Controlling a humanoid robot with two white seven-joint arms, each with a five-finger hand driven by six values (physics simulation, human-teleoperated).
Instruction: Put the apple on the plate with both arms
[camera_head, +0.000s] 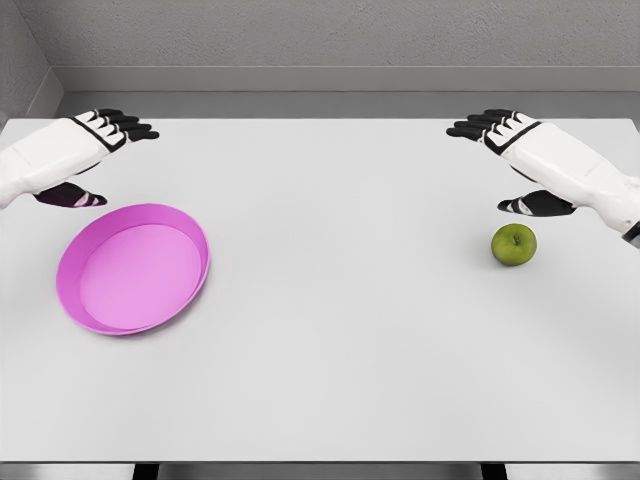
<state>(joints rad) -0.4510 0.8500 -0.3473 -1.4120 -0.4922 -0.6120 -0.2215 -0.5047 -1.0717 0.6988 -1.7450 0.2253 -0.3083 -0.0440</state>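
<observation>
A green apple rests on the white table at the right side. A pink plate lies at the left, nothing in it. My right hand hovers just above and behind the apple, fingers spread, thumb close to the apple but apart from it. My left hand hangs behind the plate's far rim, fingers stretched out and holding nothing.
The white table spans most of the view, with its front edge near the bottom. A grey wall runs behind the far edge.
</observation>
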